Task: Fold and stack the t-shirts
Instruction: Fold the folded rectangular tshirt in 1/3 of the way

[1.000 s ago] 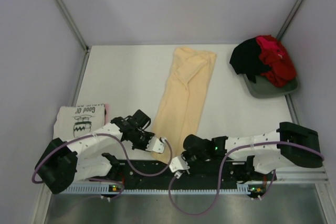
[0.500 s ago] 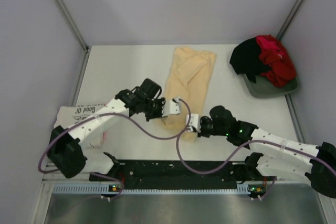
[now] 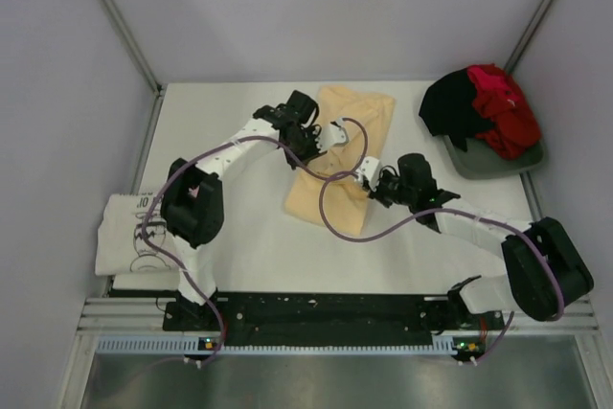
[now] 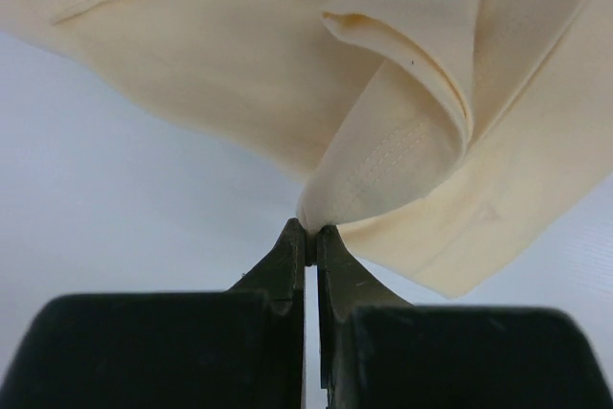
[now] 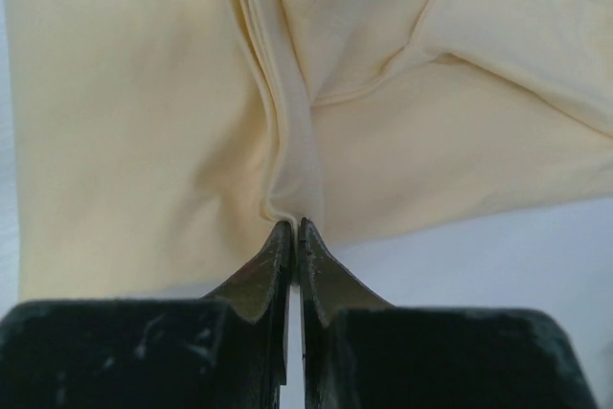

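The pale yellow t-shirt (image 3: 335, 200) lies in the middle of the table, its near part doubled over towards the far end. My left gripper (image 3: 332, 133) is shut on a pinched fold of the yellow t-shirt (image 4: 402, 160) above its upper part. My right gripper (image 3: 366, 179) is shut on another fold of it (image 5: 287, 179) at its right edge. The white printed t-shirt (image 3: 129, 237) lies folded at the near left. The black t-shirt (image 3: 450, 107) and the red t-shirt (image 3: 503, 107) are heaped at the far right.
The black and red t-shirts sit in a grey-green tray (image 3: 498, 162) at the far right corner. Metal frame posts (image 3: 115, 16) stand at the back corners. The arms' cables (image 3: 330, 222) loop over the near part of the table.
Both grippers have carried the yellow t-shirt's near edge away from the table's front towards the far end, folding the shirt over itself. The shirt now covers about three quarters of its earlier length.
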You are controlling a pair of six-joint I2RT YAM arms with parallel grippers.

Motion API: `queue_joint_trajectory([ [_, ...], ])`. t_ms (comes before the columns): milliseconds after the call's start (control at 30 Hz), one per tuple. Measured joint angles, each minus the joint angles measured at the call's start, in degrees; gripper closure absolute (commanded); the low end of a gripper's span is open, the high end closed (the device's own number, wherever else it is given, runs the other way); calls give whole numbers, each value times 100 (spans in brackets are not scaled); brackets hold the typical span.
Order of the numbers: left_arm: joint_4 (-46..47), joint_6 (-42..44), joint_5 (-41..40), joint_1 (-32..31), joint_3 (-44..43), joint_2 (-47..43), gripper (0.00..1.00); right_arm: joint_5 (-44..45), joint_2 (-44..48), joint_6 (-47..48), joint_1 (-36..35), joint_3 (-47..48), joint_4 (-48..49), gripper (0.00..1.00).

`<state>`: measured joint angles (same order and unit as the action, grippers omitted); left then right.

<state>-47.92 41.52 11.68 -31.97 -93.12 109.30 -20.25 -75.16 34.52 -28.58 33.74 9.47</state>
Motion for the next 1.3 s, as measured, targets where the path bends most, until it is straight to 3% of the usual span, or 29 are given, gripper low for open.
queue_joint_trajectory([
  [300, -63, -138, -136, 199, -1161, 1128, 100, -229, -1049, 308, 481, 866, -28, 100],
  [767, -26, -264, -251, 302, -1637, 1738, 93, -258, -2083, 992, 715, 1823, -732, 100],
  [800, -17, -267, -264, 304, -1663, 1779, 91, -229, -2153, 992, 726, 1897, -763, 99],
  [867, 46, -291, -315, 304, -1674, 1862, 87, -201, -2308, 984, 785, 2087, -892, 88],
  [933, 177, -382, -389, 304, -1674, 1926, 77, -188, -2428, 949, 870, 2273, -1012, 81],
  [1033, 455, -577, -570, 323, -1681, 1963, 60, -50, -2594, 909, 970, 2533, -1119, 81],
  [1200, 1108, -981, -817, 444, -1781, 1965, 43, 452, -3053, 588, 1086, 3161, -1115, 78],
  [1300, 1436, -1169, -817, 568, -1869, 1956, 44, 588, -3029, 173, 1294, 3285, -955, 71],
])
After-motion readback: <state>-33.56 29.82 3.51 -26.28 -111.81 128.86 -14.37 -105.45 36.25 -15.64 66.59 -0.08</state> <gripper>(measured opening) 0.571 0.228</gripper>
